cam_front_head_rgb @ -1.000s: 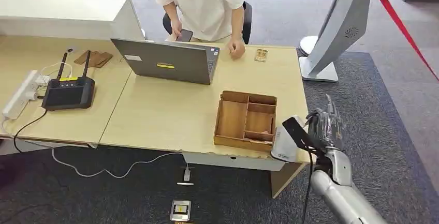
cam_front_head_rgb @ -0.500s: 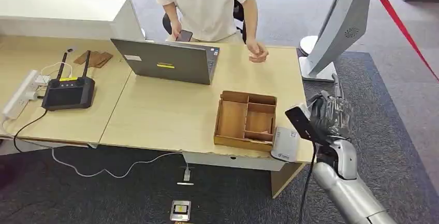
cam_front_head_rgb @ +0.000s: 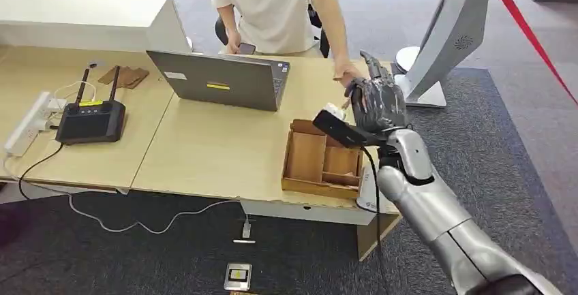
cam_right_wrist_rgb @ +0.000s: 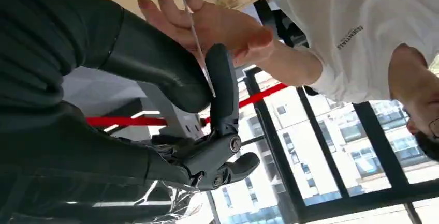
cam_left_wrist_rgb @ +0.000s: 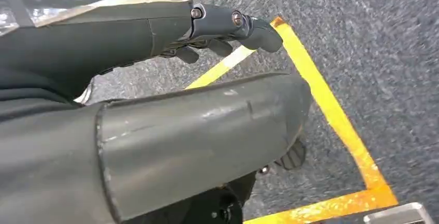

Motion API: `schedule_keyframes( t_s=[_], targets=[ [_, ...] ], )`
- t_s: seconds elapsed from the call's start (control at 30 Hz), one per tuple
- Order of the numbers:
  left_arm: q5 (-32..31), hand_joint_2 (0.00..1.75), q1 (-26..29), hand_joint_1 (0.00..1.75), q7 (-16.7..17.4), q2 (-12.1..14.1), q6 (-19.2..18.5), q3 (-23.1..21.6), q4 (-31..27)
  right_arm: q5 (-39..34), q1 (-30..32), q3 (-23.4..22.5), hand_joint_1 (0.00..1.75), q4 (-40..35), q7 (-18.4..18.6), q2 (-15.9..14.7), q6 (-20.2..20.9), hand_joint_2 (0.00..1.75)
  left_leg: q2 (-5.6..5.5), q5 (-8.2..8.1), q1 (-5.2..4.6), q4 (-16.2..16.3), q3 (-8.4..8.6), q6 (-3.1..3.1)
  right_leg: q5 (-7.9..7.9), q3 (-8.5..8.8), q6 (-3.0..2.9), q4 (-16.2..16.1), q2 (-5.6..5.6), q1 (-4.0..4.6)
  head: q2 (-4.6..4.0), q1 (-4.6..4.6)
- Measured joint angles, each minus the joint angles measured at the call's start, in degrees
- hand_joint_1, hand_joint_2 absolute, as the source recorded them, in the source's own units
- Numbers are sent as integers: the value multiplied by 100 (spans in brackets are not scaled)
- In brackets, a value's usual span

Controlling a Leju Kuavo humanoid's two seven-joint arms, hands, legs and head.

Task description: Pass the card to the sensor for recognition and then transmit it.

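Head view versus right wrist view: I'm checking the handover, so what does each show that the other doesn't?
Head view alone: the table with the laptop, the wooden tray and the white sensor box at the table's edge. Right wrist view alone: the thin card seen edge-on, pinched between the thumb and a finger, with the person's palm right behind it. Both: the right hand raised toward the person's hand, and the person's white shirt.

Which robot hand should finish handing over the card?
Right. The right robot hand already pinches the card and is moving toward the person's open hand; the left robot hand hangs over the carpet.
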Motion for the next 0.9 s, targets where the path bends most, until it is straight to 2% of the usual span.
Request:
schedule_keyframes(
  t_s=[0.13,0.27,0.4,0.6,0.63,0.67,0.9],
  targets=[
    [7,0,-49,0,186,11,0,-81,0,135,-454,291,175,672,-7,423,228,175,-3,0,2,0,-1,0,-1,0,-1,-1,-1,3,0,0],
    [61,0,-45,0,195,28,0,-146,2,186,-731,512,175,1184,13,772,289,175,-3,-1,3,0,-1,0,-2,-1,-2,-3,-1,4,0,0],
    [120,0,2,0,188,68,0,-177,2,192,-858,667,175,1579,48,982,291,175,-1,-1,3,0,-2,0,-2,-2,-2,-5,-2,3,0,0],
    [129,0,23,0,184,98,0,-184,2,197,-941,805,175,1911,55,1133,289,175,-2,-2,3,1,-4,0,-2,-3,-1,-8,-2,3,0,2],
    [131,0,25,0,182,103,0,-184,2,197,-953,824,21,1959,57,1152,287,175,-1,-2,3,1,-5,0,-2,-5,-1,-8,-2,3,0,0],
    [144,0,28,0,175,109,0,-186,2,197,-965,837,0,2012,74,1161,280,175,-2,-2,3,1,-7,0,-2,-5,-1,-8,-2,3,0,0],
    [192,0,37,0,173,151,0,-201,2,2,-973,907,0,2261,210,1187,26,175,3,-3,2,1,-4,0,-1,-7,-2,-9,-1,4,0,0]
  ],
)
